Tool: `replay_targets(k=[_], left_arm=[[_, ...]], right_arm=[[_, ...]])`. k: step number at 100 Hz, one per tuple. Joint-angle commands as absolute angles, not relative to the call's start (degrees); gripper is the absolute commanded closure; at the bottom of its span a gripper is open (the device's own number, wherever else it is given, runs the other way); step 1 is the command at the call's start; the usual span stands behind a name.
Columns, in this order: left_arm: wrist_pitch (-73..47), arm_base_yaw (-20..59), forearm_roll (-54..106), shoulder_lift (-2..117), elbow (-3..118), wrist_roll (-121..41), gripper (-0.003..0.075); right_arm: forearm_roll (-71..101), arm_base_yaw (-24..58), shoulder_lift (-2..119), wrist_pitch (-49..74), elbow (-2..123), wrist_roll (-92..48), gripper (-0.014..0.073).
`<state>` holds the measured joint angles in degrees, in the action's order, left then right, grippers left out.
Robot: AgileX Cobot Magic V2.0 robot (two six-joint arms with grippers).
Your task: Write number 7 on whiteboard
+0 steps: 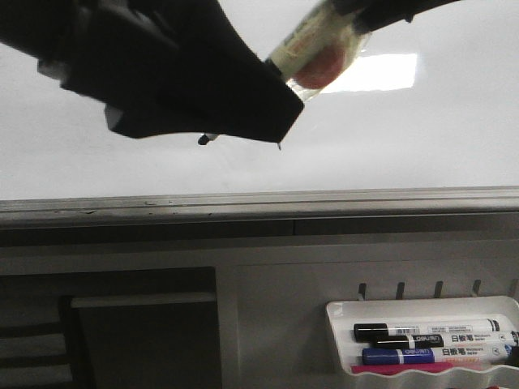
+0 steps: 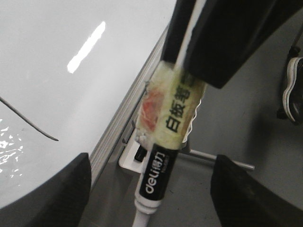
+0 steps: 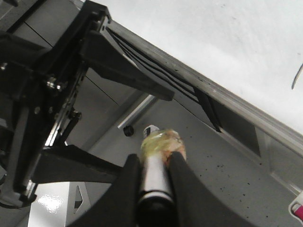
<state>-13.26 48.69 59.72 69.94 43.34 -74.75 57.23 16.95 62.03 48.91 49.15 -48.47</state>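
The whiteboard [image 1: 405,146] fills the upper front view, with glare and a grey metal bottom edge. Of the number 7, only a thin curved dark stroke shows, in the left wrist view [image 2: 28,123] and at the edge of the right wrist view [image 3: 297,75]. The left arm hides it in the front view. My right gripper [image 3: 155,158] is shut on a taped white marker [image 2: 158,175], which is held in front of the board [image 1: 312,49]. My left gripper [image 2: 149,198] is open. Its fingers stand wide on either side of that marker without touching it.
A small white tray [image 1: 422,312] hangs on the grey panel below the board at the right, holding a black marker [image 1: 430,331] and a blue marker [image 1: 438,355]. The left arm [image 1: 162,65] covers the board's upper left. A dark recess [image 1: 138,332] lies at the lower left.
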Motion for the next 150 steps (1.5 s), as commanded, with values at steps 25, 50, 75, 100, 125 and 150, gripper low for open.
replay_targets(k=[25, 50, 75, 100, 125, 150], left_arm=[[-7.8, 49.2, 58.6, 71.5, 45.6, -74.9, 0.0434], [-7.6, 49.2, 58.4, 72.0, 45.7, -74.9, 0.0635], [-7.6, 49.2, 60.0, 72.0, 47.1, -74.8, 0.0741], [-2.8, 49.2, 65.4, 70.9, 47.3, -74.5, 0.0741], [15.3, 47.8, 85.8, 64.4, 42.5, -74.5, 0.0741], [18.6, 41.1, 98.4, 63.8, 39.5, -74.5, 0.0741]], right_arm=[[59.5, 16.7, 61.7, 48.8, 51.1, -48.5, 0.0654], [59.5, 16.7, 61.7, 48.5, 51.1, -48.5, 0.0654], [59.5, 16.7, 61.7, 49.8, 51.1, -48.5, 0.0481], [58.5, 14.3, 61.0, 48.5, 51.1, -48.1, 0.0077], [47.4, 0.5, 56.6, 54.5, 51.1, -44.9, 0.0144], [49.3, -2.6, 55.1, 56.9, 50.4, -42.8, 0.0144]])
